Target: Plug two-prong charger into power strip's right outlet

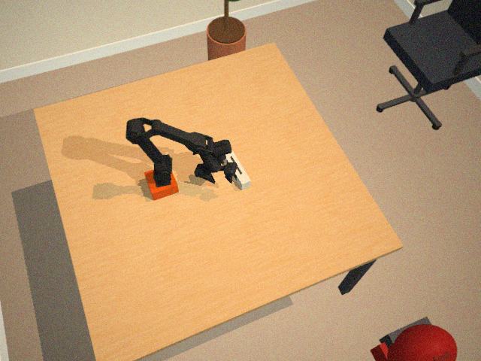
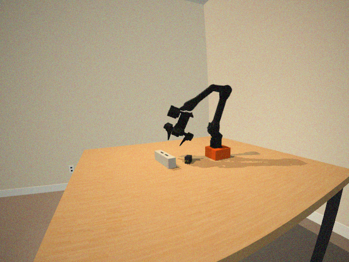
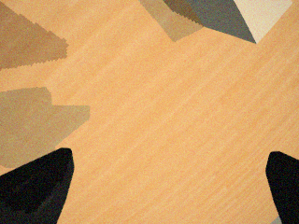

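The white power strip [image 1: 243, 183] [image 2: 162, 160] lies on the table with dark slots on its top; one corner of it shows at the top of the wrist view [image 3: 263, 14]. The charger [image 2: 187, 159] is a small black block standing on the table beside the strip, on the side toward the arm's base. It is hidden in the top view and I cannot make it out in the wrist view. Its prongs are too small to tell. My gripper [image 1: 222, 181] [image 2: 174, 142] [image 3: 172, 162] is open and empty, raised above the table near the strip and charger, fingertips pointing down.
The arm's orange base [image 1: 164, 191] [image 2: 217, 153] stands on the wooden table [image 1: 233, 252] [image 2: 157, 211]. A plant pot [image 1: 226, 48] and an office chair [image 1: 434, 50] stand beyond the table. A small grey patch at the wrist view's lower right is unclear.
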